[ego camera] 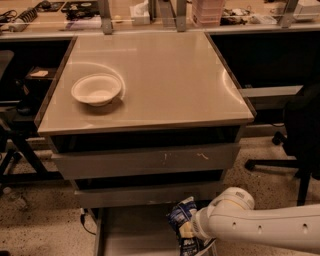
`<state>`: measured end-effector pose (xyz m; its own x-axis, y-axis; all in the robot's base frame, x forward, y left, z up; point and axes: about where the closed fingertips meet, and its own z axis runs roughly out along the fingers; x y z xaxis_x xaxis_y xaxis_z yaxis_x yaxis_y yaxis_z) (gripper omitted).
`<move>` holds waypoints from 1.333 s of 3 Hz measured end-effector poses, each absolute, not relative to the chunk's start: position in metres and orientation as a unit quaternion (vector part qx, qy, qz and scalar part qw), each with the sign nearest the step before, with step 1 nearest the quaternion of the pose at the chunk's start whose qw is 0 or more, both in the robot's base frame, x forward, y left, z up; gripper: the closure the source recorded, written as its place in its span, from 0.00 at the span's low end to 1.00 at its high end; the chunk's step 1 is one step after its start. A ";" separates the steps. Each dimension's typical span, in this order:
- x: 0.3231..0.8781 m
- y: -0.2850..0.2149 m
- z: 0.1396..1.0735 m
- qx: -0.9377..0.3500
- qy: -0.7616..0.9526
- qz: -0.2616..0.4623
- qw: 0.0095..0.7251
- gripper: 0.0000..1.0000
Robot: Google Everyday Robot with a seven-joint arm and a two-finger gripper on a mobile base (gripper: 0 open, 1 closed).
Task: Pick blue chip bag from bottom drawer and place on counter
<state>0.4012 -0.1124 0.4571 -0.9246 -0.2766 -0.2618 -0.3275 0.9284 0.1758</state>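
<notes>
The blue chip bag (181, 215) stands upright, crinkled, at the right side of the open bottom drawer (132, 235), a shallow grey tray at the foot of the cabinet. My gripper (190, 236), at the end of the white arm (260, 227) reaching in from the right, is shut on the bag's lower part and holds it well above the drawer floor. The fingers are mostly hidden by the bag and the wrist. The counter (170, 75) is the glossy beige cabinet top above.
A white bowl (96, 89) sits on the counter's left side. Two grey flat-fronted drawers (145, 161) are closed above the tray. A cluttered bench (150, 15) runs along the back. A black office chair (300, 135) stands at the right, and black stand legs (15, 145) at the left.
</notes>
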 end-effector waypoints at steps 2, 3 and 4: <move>0.402 -0.115 0.476 -0.164 0.974 0.099 0.120 1.00; 0.393 -0.122 0.516 -0.165 0.973 0.090 0.137 1.00; 0.385 -0.127 0.581 -0.169 0.967 0.070 0.176 1.00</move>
<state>0.3851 -0.1271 0.5807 -0.8807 -0.3023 -0.3647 -0.3516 0.9331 0.0755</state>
